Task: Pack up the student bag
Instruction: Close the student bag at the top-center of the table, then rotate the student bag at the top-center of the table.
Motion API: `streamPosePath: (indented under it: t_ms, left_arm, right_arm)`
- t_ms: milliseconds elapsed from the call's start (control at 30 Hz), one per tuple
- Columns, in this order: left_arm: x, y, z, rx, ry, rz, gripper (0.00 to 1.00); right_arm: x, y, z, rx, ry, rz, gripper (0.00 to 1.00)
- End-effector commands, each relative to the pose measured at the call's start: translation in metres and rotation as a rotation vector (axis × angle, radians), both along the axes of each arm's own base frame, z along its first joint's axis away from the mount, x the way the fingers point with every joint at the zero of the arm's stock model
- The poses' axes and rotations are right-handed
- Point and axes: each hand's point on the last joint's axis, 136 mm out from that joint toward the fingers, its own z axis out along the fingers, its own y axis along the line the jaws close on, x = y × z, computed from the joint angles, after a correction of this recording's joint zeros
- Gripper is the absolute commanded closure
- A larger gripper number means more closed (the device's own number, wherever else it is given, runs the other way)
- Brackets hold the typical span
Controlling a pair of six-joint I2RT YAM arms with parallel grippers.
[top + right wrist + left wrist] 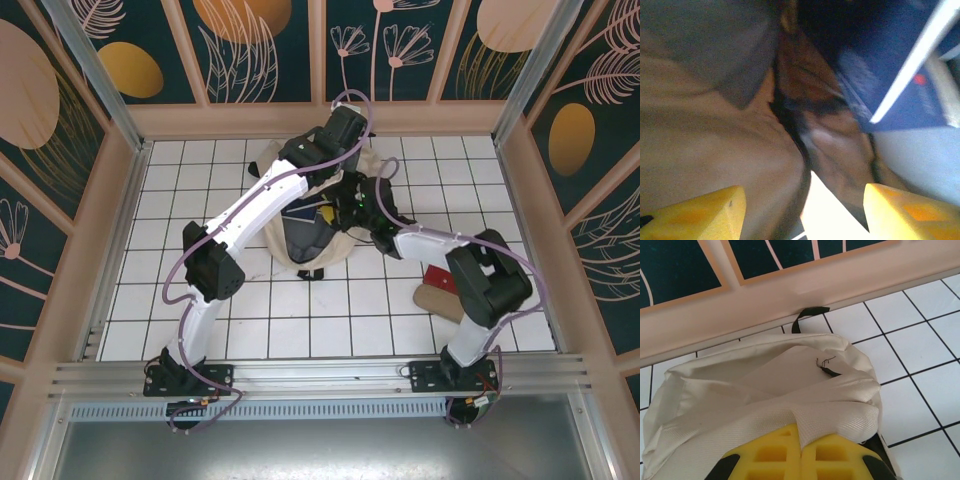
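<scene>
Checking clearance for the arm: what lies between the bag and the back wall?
In the left wrist view, a narrow strip of bare white tile, crossed by the bag's black loop, which reaches the wall.

Top external view looked steeply down from above the near edge over the whole table (300, 322). Left wrist view faced the back wall (790, 295), close above the student bag (765, 390). Right wrist view looked into its folds at close range; all three shared it.
</scene>
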Motion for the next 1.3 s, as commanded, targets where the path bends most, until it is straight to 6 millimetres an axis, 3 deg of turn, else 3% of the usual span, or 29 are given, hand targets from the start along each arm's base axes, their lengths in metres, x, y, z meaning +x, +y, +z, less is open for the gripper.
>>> streamPosePath:
  t_ms: [0, 67, 167, 300, 433, 600, 700, 800, 967, 1067, 1167, 1267]
  left_arm:
    - [0.003, 0.005, 0.025, -0.086, -0.04, 0.015, 0.91]
    - [-0.003, 0.007, 0.019, -0.1, -0.006, 0.002, 0.62]
    - [-0.013, 0.009, 0.016, -0.155, 0.035, -0.04, 0.35]
    - [-0.022, 0.023, 0.02, -0.245, 0.059, -0.066, 0.16]
    - [-0.025, 0.055, 0.024, -0.327, 0.057, -0.03, 0.02]
    - [-0.038, 0.091, 0.027, -0.386, 0.029, -0.017, 0.02]
    - [-0.04, 0.114, 0.011, -0.386, 0.058, 0.056, 0.01]
    - [-0.042, 0.14, -0.009, -0.376, 0.08, 0.14, 0.01]
    - [-0.046, 0.177, -0.047, -0.368, 0.138, 0.239, 0.01]
    - [-0.047, 0.193, -0.064, -0.369, 0.168, 0.285, 0.01]
    - [-0.046, 0.2, -0.075, -0.369, 0.189, 0.304, 0.03]
    - [-0.045, 0.205, -0.082, -0.356, 0.199, 0.317, 0.04]
  right_arm:
    - [-0.032, -0.039, -0.028, -0.114, 0.1, 0.011, 0.36]
    - [-0.042, -0.063, -0.029, -0.192, 0.087, -0.013, 0.36]
    - [-0.05, -0.095, -0.024, -0.334, 0.044, -0.057, 0.34]
    - [-0.051, -0.132, -0.019, -0.474, -0.009, -0.133, 0.31]
    - [-0.036, -0.157, -0.02, -0.552, -0.051, -0.165, 0.31]
    - [-0.018, -0.155, -0.007, -0.548, -0.168, -0.141, 0.24]
    - [-0.002, -0.153, -0.023, -0.63, -0.113, -0.059, 0.24]
    - [0.01, -0.165, -0.051, -0.776, -0.014, -0.037, 0.25]
    - [0.016, -0.159, -0.079, -0.787, 0.042, 0.035, 0.29]
    - [0.019, -0.155, -0.099, -0.796, 0.098, 0.088, 0.37]
    - [0.025, -0.153, -0.112, -0.794, 0.113, 0.111, 0.58]
    - [0.036, -0.168, -0.115, -0.865, 0.121, 0.063, 0.78]
